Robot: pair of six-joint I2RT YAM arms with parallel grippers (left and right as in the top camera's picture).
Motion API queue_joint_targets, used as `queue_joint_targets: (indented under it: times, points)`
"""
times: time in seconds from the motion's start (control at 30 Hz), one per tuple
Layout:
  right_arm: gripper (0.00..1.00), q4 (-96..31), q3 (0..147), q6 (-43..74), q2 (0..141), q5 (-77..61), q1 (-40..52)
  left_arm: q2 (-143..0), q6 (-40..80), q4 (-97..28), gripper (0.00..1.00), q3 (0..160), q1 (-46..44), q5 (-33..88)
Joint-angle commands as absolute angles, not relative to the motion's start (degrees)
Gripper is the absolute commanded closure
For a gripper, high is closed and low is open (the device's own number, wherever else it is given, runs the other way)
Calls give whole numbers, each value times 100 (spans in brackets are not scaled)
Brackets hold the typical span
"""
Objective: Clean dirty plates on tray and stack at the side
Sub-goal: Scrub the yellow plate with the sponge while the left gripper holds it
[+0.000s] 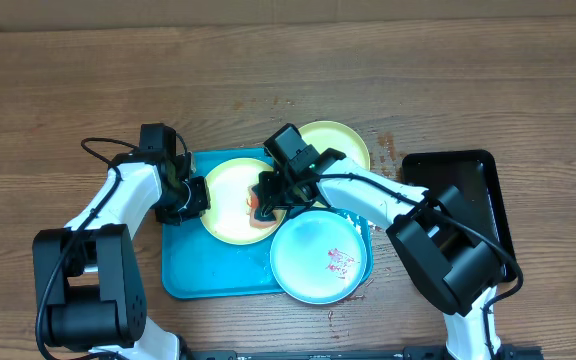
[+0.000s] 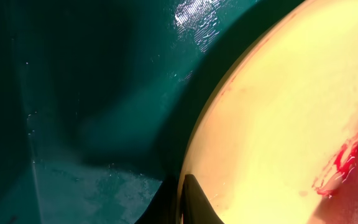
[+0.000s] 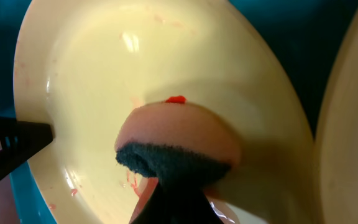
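Desk [image 1: 68, 80]: a wooden surface carried everything in the scene.
Tray [image 1: 183, 268]: the turquoise tray lay at the desk's centre, between the two arms.
Black tray [image 1: 480, 168]: it sat on the desk well to the right of the turquoise one and was partly covered by the right arm.
Light-blue plate [image 1: 308, 255]: it rested flat over the tray's near right corner, with its rim overhanging onto the desk. Red smears [image 1: 340, 262] marked its white centre.
Centre yellow-green plate [image 1: 230, 190]: it stood inside the tray, left of middle. Both wrist views showed it tilted, with one edge raised off the tray floor.
Far yellow-green plate [image 1: 343, 142]: it lay at the tray's far right corner, half hidden by the right arm. Whether it lay on the rim or beside it could not be told.
Sponge [image 3: 179, 134]: it was a pinkish block with a dark scouring face, pressed against the centre plate's inner surface.
Left fingers [image 1: 201, 197]: they were clenched on the centre plate's left rim. One dark tip [image 2: 194, 200] lay against the plate edge.
Right fingers [image 1: 266, 203]: they were clamped on the sponge and held it down on the plate.
Sauce: a red streak [image 2: 344, 163] showed beside the sponge, and a red spot [image 3: 176, 99] sat just above it.
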State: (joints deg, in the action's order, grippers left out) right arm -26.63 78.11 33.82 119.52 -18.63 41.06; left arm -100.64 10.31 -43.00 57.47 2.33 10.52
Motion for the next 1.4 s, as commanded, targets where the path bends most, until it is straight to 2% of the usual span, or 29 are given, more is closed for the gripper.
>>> queue_joint_targets:
  times: [0.0, 0.37, 0.53, 1.07, 1.37]
  points:
    - [96, -2504, 7905, 2832, 11957, -1415, 4222, -10114, 899, -4329, 96, 5798, 185, 1013]
    - [96, -2204, 7905, 2528, 12025, -1417, 5124, -10114, 902, -4370, 96, 5798, 183, 1015]
    - [96, -2023, 7905, 2679, 12027, -1503, 5201, -10114, 902, -4388, 96, 5798, 183, 1013]
    - [96, -1597, 7922, 2849, 12545, -1345, 4287, -10114, 902, -4425, 96, 5798, 183, 1013]
    - [96, -2646, 8232, 3028, 12545, -473, 4062, -10114, 902, -4436, 96, 5798, 183, 993]
